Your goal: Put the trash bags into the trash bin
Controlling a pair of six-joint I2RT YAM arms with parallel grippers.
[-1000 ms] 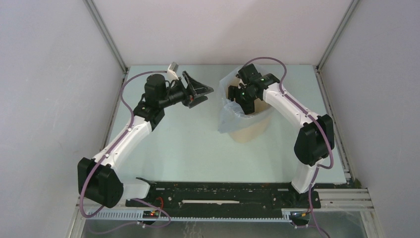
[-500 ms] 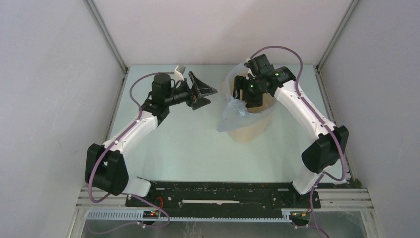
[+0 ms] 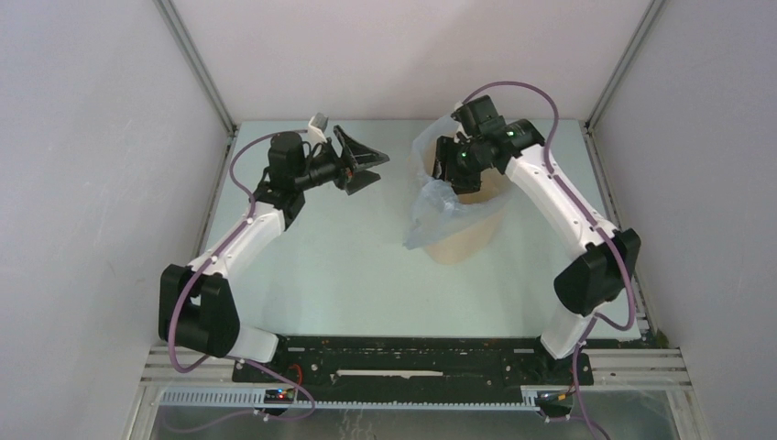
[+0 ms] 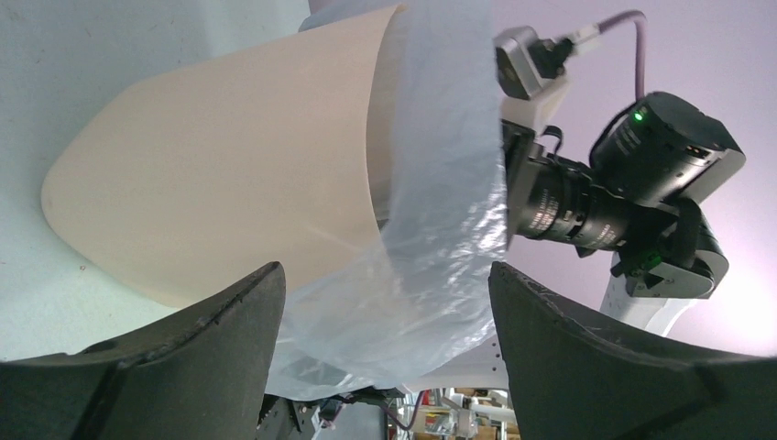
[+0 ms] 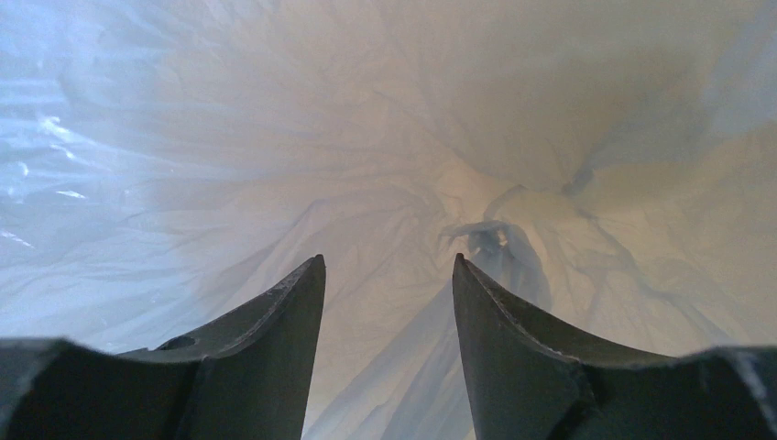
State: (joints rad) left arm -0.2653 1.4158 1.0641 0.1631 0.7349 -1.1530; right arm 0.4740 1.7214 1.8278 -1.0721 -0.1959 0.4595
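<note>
The right claw, parted and empty, has risen over the cream-beige plastic wastebasket beneath it, leaving the thin pale-blue translucent bag lining it, one flap draped outside toward the parted, idle left claw, so the task looks nearly done.

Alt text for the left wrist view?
A cream trash bin with a translucent pale-blue trash bag draped over its rim fills the frame, the right arm at its mouth. The left jaws frame it, open and touching nothing.
</note>
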